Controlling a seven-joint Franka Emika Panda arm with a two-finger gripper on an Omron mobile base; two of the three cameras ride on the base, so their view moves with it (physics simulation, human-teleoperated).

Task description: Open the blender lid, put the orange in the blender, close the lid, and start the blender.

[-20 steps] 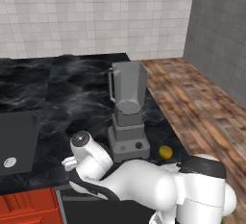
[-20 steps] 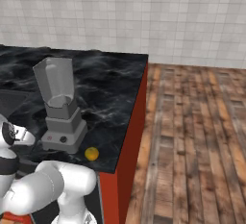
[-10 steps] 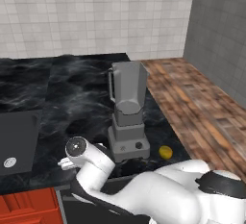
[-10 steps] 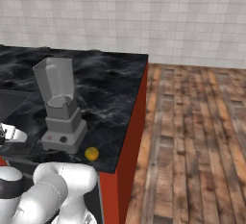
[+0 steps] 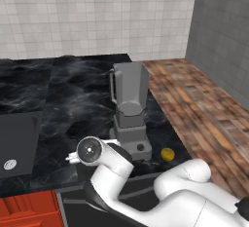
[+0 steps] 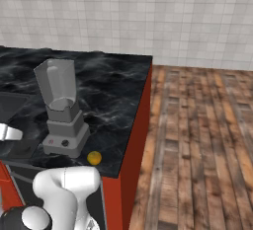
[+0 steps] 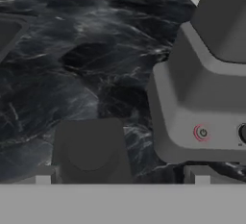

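The arm folds low; the gripper [image 7: 122,177], jaws wide and empty, faces the blender [image 7: 206,98] base ahead-right, bare counter [image 7: 72,50] left.

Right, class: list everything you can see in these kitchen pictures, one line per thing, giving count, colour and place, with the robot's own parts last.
blender: one, grey, on the counter near its floor-side edge, jar top uncovered
blender lid: one, dark grey, flat on the counter beside the blender's base
orange: one, yellow-orange, on the counter near the base, towards the front corner
red button: one, red, front of the blender's base
counter: one, black marble, with a red side panel
sink: one, dark, set into the counter, far from the blender
floor: one, brown wood planks, beside the counter
wall: one, white tiles, behind the counter
arm: one, white, rising at the front
gripper: one, pale tips, open, low before the lid and base
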